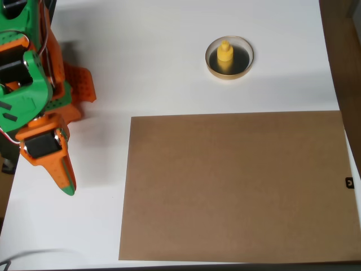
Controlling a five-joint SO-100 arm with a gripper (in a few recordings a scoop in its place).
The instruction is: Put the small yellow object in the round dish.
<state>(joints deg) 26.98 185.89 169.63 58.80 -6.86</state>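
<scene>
While the small yellow object point(225, 55) stands upright inside the round dish point(211, 66), near the top of the overhead view and right of centre, little else lies around it. Its knob points up and its base rests on the dark inside of the dish, a bit left of the dish's middle. A large brown sheet point(237, 186) of cardboard-like material covers the lower right part of the white table point(158, 68), its top edge well below the dish and not touching it. Nothing stands between the dish and the arm. The orange and green arm sits at the left edge, far from the dish. Its gripper point(67, 185) points down toward the lower right, over bare white surface, and the jaws look closed together into one tapering orange tip with a green end, holding nothing. A strip of darker brown surface point(344, 51) shows beyond the table's right edge. Soft shadows fall beside the arm.
</scene>
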